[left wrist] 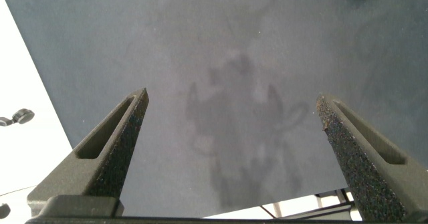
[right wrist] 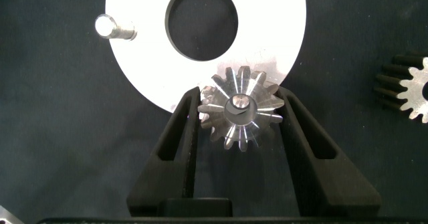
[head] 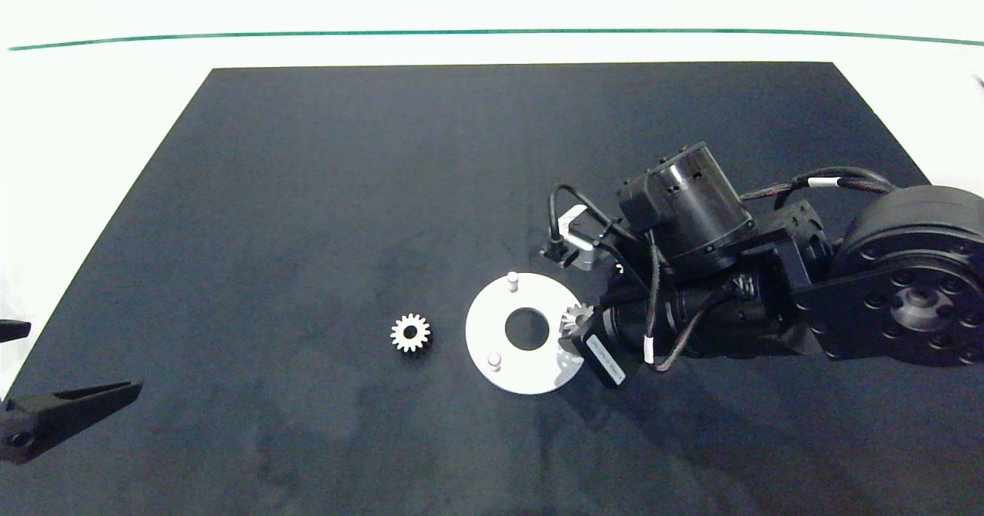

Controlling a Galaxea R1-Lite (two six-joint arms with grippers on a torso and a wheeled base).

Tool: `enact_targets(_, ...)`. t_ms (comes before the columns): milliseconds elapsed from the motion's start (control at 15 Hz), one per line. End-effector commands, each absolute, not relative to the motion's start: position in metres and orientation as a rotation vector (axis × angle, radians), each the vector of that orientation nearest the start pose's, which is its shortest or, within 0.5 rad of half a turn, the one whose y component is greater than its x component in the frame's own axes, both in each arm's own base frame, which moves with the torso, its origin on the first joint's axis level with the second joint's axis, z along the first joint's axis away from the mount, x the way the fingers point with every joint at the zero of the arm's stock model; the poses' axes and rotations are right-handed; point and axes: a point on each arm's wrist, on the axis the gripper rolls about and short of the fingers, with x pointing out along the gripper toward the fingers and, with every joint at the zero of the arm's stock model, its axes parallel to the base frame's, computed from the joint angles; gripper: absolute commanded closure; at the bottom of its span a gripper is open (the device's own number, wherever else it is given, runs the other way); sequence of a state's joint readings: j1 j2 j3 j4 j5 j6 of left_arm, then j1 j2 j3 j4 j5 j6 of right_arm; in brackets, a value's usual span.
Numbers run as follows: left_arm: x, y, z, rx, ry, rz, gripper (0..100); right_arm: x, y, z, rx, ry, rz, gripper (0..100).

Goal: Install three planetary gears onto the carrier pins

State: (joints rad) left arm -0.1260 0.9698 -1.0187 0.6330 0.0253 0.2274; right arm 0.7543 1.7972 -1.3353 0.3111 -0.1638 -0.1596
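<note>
Right wrist view: right hand (right wrist: 239, 114) clamped on a planetary gear (right wrist: 239, 115) over a carrier pin (right wrist: 239, 103); left hand (left wrist: 231, 127) wide open

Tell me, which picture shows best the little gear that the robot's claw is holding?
The right wrist view: the held gear fills the middle, clamped between the right gripper fingers over the white disc, with a pin showing in its bore. The head view shows it small, half hidden. The left wrist view misses it.
</note>
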Motion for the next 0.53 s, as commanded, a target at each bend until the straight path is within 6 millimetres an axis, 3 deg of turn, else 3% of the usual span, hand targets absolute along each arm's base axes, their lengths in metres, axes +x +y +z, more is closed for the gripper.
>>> enact_targets(67, 0.0853, -0.0102, 0.2747, 0.266, 0.571, -0.163, 0, 0.2430, 0.2235, 0.2104, -0.498, 0.661, 0.619, 75)
enact_targets(533, 0.0833, -0.0099, 0.2753, 0.266, 0.564, -0.163, 0, 0.2437, 0.2240, 0.2089, -0.512, 0.660, 0.594, 75)
